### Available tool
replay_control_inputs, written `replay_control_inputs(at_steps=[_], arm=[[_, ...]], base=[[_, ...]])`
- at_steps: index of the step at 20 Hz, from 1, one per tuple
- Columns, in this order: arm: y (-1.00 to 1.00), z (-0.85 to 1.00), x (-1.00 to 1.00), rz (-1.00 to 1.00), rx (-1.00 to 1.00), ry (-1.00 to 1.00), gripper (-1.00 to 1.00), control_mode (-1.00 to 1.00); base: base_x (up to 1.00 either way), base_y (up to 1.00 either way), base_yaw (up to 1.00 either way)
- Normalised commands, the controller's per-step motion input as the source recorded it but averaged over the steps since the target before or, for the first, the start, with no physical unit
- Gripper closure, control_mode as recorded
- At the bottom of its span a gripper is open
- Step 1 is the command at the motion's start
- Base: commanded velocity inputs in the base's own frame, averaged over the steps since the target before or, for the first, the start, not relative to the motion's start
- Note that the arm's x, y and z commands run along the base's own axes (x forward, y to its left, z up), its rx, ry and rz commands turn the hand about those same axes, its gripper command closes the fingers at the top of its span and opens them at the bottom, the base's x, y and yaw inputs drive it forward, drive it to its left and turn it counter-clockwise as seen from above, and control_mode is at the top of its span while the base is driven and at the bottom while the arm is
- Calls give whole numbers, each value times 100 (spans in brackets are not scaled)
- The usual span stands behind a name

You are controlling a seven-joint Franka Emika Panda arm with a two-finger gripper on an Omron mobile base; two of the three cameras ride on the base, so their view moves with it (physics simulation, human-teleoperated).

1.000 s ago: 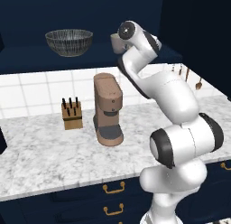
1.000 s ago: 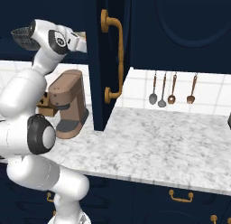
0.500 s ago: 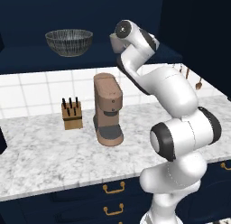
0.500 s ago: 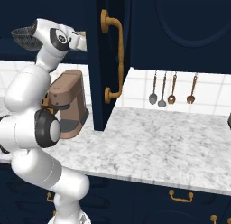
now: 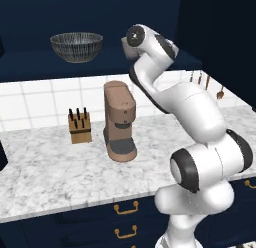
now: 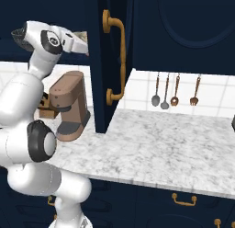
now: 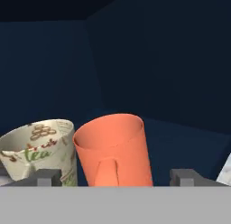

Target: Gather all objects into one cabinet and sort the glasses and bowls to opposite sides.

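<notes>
Claw spread wide around the orange cup inside the cabinet

Fingertips (image 7: 45, 177) stand apart on either side of the orange cup (image 7: 115, 151), clear of its walls, so the claw (image 7: 115, 178) is released. Just left of it in the hand view sits the cream patterned cup (image 7: 43, 148), upright. Both rest on the navy shelf (image 7: 180, 137) of the cabinet (image 6: 110, 61). Farther along the same shelf sits the striped bowl (image 5: 76, 46), above the coffee machine (image 5: 119, 121) and knife block (image 5: 79, 126) on the marble table (image 5: 55, 177).

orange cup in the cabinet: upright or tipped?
Upright. In the hand view the orange cup stands mouth up beside the cream patterned cup.
</notes>
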Motion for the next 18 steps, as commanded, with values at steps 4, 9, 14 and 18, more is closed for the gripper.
replay_control_inputs(at_steps=[4,9,14,18], arm=[[23,0,-76,0,0,-18,-100,-100],[49,-12,-99,0,-3,-14,-100,-100],[49,-26,-100,1,-1,-5,-100,-100],[46,-28,-100,3,0,-7,-100,-100]], base=[[0,0,0],[0,0,0],[0,0,0],[0,0,0]])
